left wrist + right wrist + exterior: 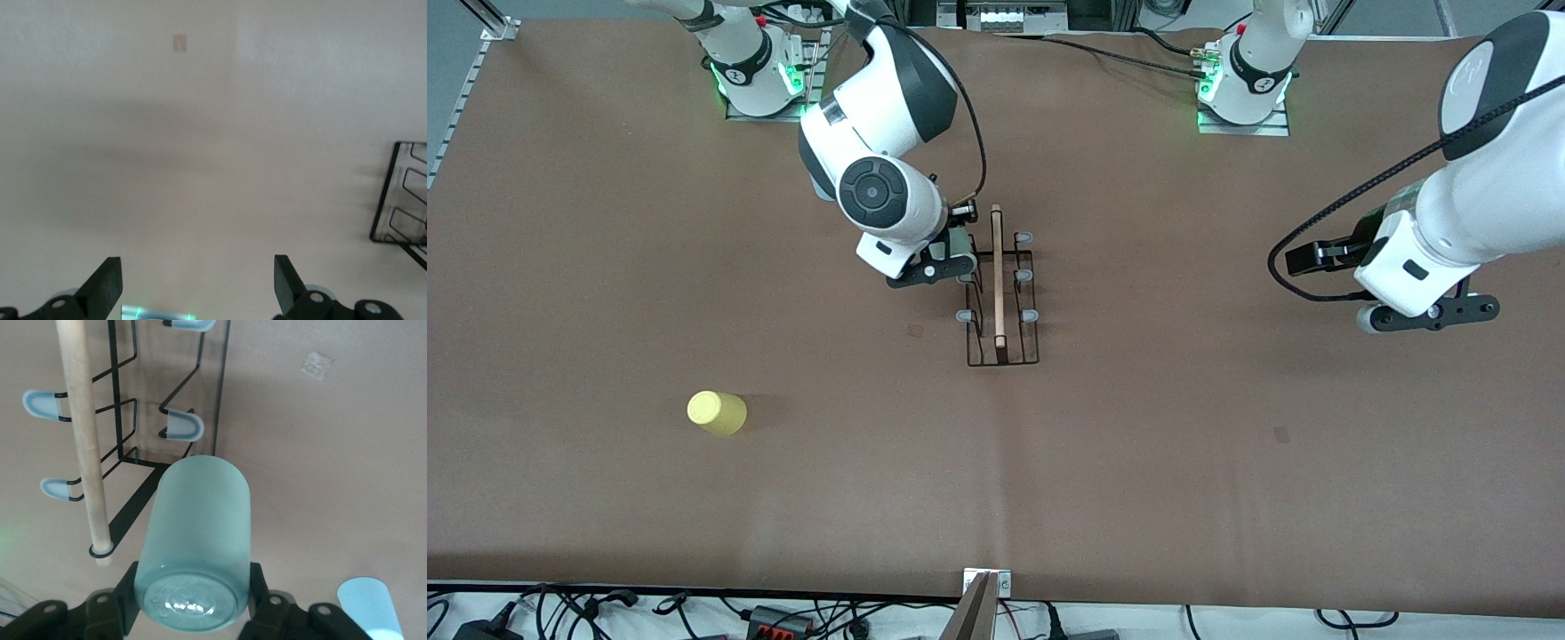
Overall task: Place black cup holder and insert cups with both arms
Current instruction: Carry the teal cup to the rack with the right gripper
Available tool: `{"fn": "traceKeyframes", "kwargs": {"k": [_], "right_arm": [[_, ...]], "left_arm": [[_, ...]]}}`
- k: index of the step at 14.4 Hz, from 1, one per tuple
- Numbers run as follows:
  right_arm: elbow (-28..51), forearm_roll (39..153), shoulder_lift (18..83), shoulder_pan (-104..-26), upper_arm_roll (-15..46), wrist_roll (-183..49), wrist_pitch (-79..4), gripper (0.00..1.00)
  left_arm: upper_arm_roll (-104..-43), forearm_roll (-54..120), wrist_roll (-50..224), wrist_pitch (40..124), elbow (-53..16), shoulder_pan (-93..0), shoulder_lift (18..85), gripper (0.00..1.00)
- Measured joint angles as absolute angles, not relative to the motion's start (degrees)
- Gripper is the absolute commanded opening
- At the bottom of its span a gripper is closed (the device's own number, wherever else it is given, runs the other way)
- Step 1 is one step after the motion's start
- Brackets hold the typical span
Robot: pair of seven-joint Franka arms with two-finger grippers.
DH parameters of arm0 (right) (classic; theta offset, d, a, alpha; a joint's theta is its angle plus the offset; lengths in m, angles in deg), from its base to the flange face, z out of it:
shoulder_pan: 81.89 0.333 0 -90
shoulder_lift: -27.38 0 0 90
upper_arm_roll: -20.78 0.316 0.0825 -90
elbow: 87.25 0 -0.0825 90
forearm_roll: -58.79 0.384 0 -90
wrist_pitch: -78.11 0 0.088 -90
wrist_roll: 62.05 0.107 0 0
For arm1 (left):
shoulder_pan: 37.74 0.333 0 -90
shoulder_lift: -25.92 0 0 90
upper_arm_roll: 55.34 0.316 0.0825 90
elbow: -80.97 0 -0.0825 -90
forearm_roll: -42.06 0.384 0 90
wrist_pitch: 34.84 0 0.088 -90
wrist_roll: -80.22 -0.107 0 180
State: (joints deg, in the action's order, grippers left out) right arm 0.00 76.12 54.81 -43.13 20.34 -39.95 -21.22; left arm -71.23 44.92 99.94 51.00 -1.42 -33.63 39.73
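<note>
With the black cup holder set down, the right gripper grips a green cup beside its pegs; the left gripper waits released, the yellow cup untouched.

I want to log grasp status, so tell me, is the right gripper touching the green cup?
Touching. The right wrist view shows the right gripper with a finger pressed against each side of the green cup, beside the black cup holder.

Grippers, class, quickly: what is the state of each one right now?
Left gripper: open, holding nothing, over bare table.
Right gripper: shut on the pale green cup, beside the black cup holder.
</note>
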Motion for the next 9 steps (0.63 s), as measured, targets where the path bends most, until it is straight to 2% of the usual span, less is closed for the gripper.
{"fn": "traceKeyframes", "kwargs": {"k": [3, 9], "right_arm": [[0.0, 77.5, 54.9, -42.8, 20.3, -39.9, -21.4, 0.15], [0.0, 78.0, 56.0, -42.3, 20.3, -39.9, -21.4, 0.15]], "left_arm": [[-71.2, 44.9, 99.9, 59.3, -12.4, -32.9, 32.8, 1.00], [-69.2, 43.3, 90.6, 60.6, -15.3, -31.1, 30.3, 1.00]]}}
